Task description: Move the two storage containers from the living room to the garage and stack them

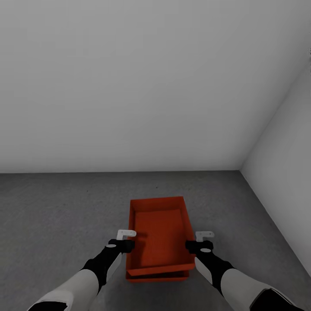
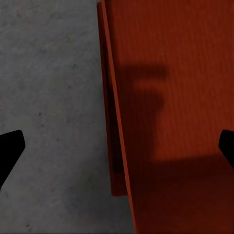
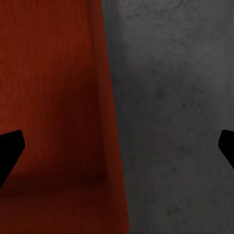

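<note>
The left gripper (image 1: 126, 240), black with pale grey finger brackets, hangs just beside the left wall of the upper orange-red rectangular storage container (image 1: 160, 235). In the left wrist view its two black fingertips (image 2: 10, 148) stand wide apart, one over bare concrete and the other over the container's ribbed inside, with the thin left wall running between them, so this gripper is spread and grasps nothing. The right gripper (image 1: 199, 241) sits in the mirrored place, just beside the same container's right wall. In the right wrist view its fingertips (image 3: 10, 150) are equally far apart, one above the ribbed red inside and one above the concrete, so it too is released.

The upper container is lidless and rests on a second orange-red storage container (image 1: 157, 275), alike in colour, whose near edge shows as a thin band under the upper one's front wall. The upper box looks slightly skewed against the lower one, though from the head view I cannot tell whether it sits fully nested or only rests on the rim. In the left wrist view the lower box's side (image 2: 111, 122) shows as a dark sliver beneath the upper wall.

Both containers stand on the dark grey rough concrete floor (image 1: 52, 216). Beyond the stack rises a plain white-grey wall (image 1: 129, 86); to the stack's right a second pale wall (image 1: 289, 172) meets it in a corner.
</note>
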### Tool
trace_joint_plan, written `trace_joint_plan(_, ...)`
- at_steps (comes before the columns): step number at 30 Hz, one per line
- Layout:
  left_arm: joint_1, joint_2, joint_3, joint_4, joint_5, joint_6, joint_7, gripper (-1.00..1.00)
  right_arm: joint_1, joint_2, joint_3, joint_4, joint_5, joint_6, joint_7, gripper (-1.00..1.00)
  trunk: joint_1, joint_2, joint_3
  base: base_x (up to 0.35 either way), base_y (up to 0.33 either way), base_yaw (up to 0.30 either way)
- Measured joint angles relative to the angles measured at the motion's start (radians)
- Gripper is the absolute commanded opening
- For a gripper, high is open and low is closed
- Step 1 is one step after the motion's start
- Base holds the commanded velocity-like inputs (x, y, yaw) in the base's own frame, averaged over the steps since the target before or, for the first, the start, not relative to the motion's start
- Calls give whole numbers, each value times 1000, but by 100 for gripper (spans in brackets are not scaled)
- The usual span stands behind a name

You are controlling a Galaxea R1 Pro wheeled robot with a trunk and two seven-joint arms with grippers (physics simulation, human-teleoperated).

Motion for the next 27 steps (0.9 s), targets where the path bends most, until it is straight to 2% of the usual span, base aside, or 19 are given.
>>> trace_joint_plan(27,0,1,0,0,-6,-3,3,100,0,2,0,0,0,1,0,100,0,0,43,0,0,0)
